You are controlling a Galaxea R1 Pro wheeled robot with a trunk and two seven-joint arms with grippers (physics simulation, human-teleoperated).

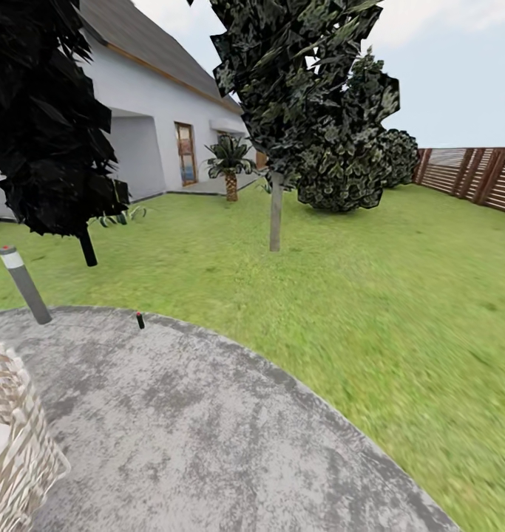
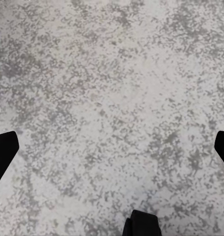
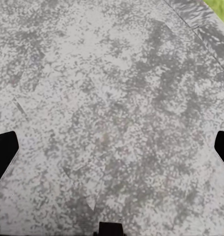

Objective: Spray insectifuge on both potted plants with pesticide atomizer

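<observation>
The pesticide atomizer [image 1: 140,320] stands at the stone patio's [image 1: 208,443] rim; both jaws spread wide apart.

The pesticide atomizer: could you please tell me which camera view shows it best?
The head view: the pesticide atomizer stands as a tiny dark bottle near the stone patio's far edge, right of the bollard lamp. Both wrist views show speckled patio stone instead.
</observation>
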